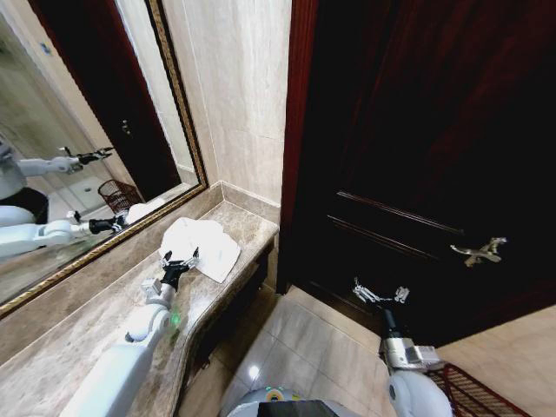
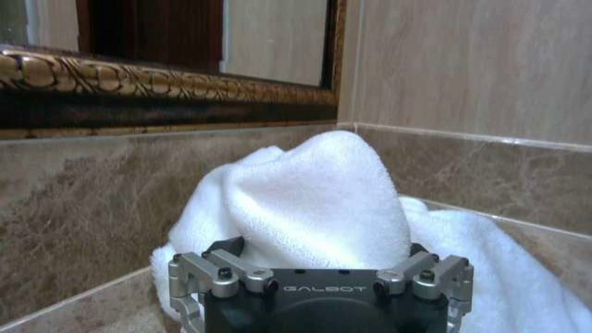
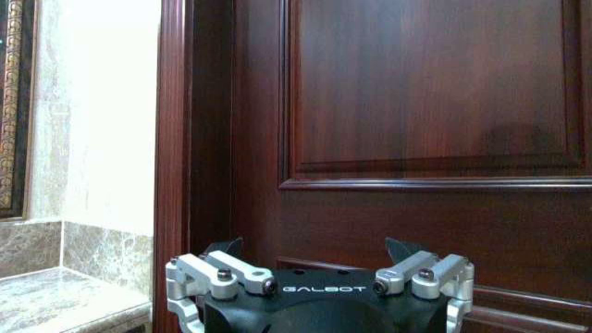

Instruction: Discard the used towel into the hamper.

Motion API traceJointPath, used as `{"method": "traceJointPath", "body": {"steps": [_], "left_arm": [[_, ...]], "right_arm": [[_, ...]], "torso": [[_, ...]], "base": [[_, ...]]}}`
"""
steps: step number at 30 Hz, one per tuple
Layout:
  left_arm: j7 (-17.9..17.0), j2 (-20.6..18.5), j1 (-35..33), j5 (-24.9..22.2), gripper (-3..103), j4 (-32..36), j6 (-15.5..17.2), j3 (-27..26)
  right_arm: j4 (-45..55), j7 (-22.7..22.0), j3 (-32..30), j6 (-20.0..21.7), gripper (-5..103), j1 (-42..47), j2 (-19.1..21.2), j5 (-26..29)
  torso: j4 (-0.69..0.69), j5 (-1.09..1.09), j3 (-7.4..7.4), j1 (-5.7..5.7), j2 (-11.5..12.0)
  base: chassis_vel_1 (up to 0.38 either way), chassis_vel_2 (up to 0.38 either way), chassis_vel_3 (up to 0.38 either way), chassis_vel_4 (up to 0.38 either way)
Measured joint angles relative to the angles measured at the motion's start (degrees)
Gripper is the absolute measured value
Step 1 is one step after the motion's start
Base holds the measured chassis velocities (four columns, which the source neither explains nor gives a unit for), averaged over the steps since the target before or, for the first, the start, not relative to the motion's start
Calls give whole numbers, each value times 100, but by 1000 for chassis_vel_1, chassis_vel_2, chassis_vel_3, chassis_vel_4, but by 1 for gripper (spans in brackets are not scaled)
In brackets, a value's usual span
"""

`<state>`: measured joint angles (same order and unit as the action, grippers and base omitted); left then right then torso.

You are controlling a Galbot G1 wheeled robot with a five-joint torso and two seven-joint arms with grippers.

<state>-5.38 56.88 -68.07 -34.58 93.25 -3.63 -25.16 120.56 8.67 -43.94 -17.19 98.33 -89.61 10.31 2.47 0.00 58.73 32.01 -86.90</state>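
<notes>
A crumpled white towel [image 1: 201,243] lies on the brown marble counter [image 1: 78,343] near its far end, under the mirror. My left gripper [image 1: 179,259] is at the towel's near edge, open, its fingers spread to either side of a raised fold. Seen from the left wrist, that fold of towel [image 2: 310,198] bulges between the fingers of the left gripper [image 2: 319,251]. My right gripper [image 1: 379,294] hangs open over the floor in front of the dark door, holding nothing; the right wrist view shows the right gripper [image 3: 315,250] facing the door panel. The hamper [image 1: 478,393], a reddish wire basket, stands on the floor by my right arm.
A gold-framed mirror [image 1: 78,130] runs along the wall behind the counter. The dark wooden door [image 1: 417,130] with a metal lever handle [image 1: 478,252] stands to the right. Beige floor tiles [image 1: 300,343] lie between counter and door.
</notes>
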Motion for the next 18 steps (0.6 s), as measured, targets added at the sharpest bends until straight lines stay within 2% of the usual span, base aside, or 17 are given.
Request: {"method": "traceJointPath", "body": {"steps": [1, 4, 6, 9, 10, 12, 13, 14, 15, 17, 18], "left_arm": [[1, -4, 59, -10, 102, -74, -5, 39], [112, 23, 201, -37, 92, -275, -104, 117], [159, 35, 221, -37, 92, -313, -151, 125], [300, 118, 216, -32, 76, -370, -312, 118], [300, 118, 216, -32, 76, -370, -312, 118], [332, 143, 177, -31, 66, -364, -384, 99], [344, 147, 168, -30, 66, -360, -406, 94], [369, 149, 149, -30, 55, -350, -455, 84], [369, 149, 149, -30, 55, -350, -455, 84], [388, 149, 133, -32, 43, -331, -523, 69], [388, 149, 133, -32, 43, -331, -523, 69]], "right_arm": [[-15, 0, -6, -6, 100, -1, -6, -3], [-38, 0, -24, -26, 100, 11, -13, -9], [-44, 0, -30, -31, 100, 15, -13, -9], [-62, 7, -33, -41, 100, 23, -13, -12], [-62, 7, -33, -41, 100, 23, -13, -12], [-64, 50, -17, -41, 100, 24, -13, -12], [-65, 63, -13, -43, 100, 24, -13, -12], [-69, 84, -5, -51, 100, 23, -13, -13], [-69, 84, -5, -51, 100, 23, -13, -13], [-76, 114, -1, -63, 100, 24, -12, -9], [-76, 114, -1, -63, 100, 24, -12, -9]], "torso": [[0, 0, 0, 0, 0], [-1, 0, 0, 0, 0], [-1, 0, 0, 0, 0], [-1, -1, 0, 0, 0], [-1, -1, 0, 0, 0], [0, 0, 0, 0, 0], [0, 0, 0, 0, 0], [0, 0, 0, 0, 0], [0, 0, 0, 0, 0], [0, 0, 0, 0, 0], [0, 0, 0, 0, 0]], "base": [[0, 0, 0, 0], [0, 0, 0, 0], [0, 0, 0, 0], [0, 0, 0, 0], [0, 0, 0, 0], [0, 0, 0, 0], [0, 0, 0, 0], [0, 0, 0, 0], [0, 0, 0, 0], [0, 0, 0, 0], [0, 0, 0, 0]]}}
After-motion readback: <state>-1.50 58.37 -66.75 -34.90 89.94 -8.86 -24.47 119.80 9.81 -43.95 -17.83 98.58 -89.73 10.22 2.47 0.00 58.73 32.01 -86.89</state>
